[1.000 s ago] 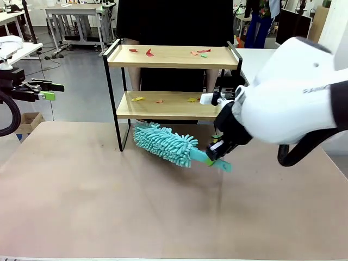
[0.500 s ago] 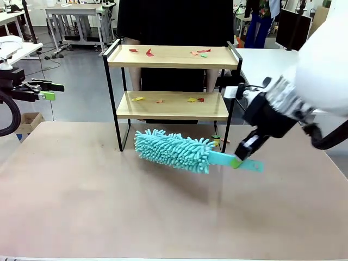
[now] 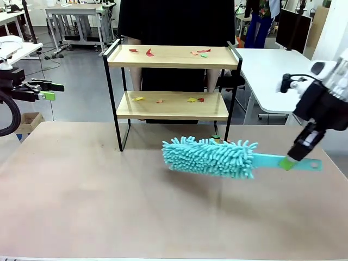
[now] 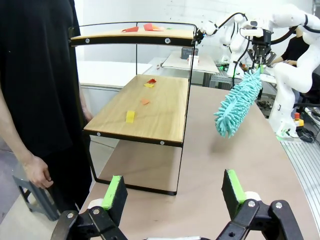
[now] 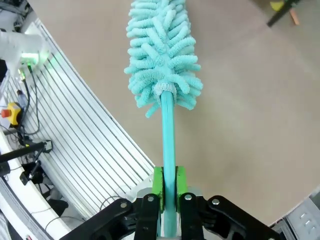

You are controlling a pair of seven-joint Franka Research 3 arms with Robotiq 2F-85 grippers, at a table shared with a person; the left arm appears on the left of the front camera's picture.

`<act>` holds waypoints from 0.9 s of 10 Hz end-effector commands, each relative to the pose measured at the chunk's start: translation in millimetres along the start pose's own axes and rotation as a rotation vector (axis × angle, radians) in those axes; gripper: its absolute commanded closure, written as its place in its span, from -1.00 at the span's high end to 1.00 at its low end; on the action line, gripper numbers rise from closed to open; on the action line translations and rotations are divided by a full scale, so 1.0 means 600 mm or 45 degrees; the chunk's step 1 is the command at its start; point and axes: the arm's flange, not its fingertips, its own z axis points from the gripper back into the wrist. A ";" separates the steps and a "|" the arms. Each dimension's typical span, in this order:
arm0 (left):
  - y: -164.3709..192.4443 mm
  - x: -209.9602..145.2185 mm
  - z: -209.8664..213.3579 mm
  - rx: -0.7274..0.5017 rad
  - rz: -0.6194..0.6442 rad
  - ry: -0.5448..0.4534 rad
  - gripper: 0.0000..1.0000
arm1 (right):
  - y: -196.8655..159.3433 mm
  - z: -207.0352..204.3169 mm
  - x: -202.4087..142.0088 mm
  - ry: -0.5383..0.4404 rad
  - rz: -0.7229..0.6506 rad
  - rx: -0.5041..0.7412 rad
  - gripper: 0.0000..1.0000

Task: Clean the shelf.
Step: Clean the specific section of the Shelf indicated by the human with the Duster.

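The shelf [image 3: 173, 57] [image 4: 150, 107] is a two-tier wooden rack in a black frame at the table's far side, with small coloured scraps [image 3: 148, 53] [image 4: 130, 116] on both boards. A turquoise fluffy duster [image 3: 211, 156] [image 5: 162, 55] [image 4: 239, 102] hangs level above the table, right of and in front of the shelf. My right gripper [image 3: 288, 161] [image 5: 168, 186] is shut on the duster's flat handle. My left gripper [image 3: 50, 91] [image 4: 172, 192] stands open with nothing between its fingers, off the table's left side, pointing toward the shelf's end.
A person in black [image 3: 174, 22] stands behind the shelf, a hand [image 4: 37, 170] hanging near its far side. A few scraps [image 3: 216, 138] lie on the brown table [image 3: 109, 206] by the shelf's right foot. A white table [image 3: 272, 70] stands at the back right.
My right arm has swung the duster away from the shelf's foot, to the right and slightly up, and turned it level. The left arm has not moved.
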 end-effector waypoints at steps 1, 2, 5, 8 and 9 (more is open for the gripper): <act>-0.002 0.004 0.000 0.002 -0.011 -0.001 1.00 | -0.022 0.026 -0.035 0.018 0.023 -0.010 -0.74; -0.002 0.004 0.000 0.002 -0.011 -0.001 1.00 | -0.019 0.038 -0.056 0.021 0.042 -0.040 -0.74; -0.002 0.004 0.000 0.002 -0.011 -0.001 1.00 | -0.008 0.045 -0.093 0.081 0.094 -0.111 -0.74; -0.002 0.004 0.000 0.002 -0.011 -0.001 1.00 | -0.007 0.045 -0.061 0.046 0.001 -0.065 -0.74; -0.002 0.004 0.000 0.002 -0.011 -0.001 1.00 | -0.007 0.045 -0.061 0.046 0.001 -0.065 -0.74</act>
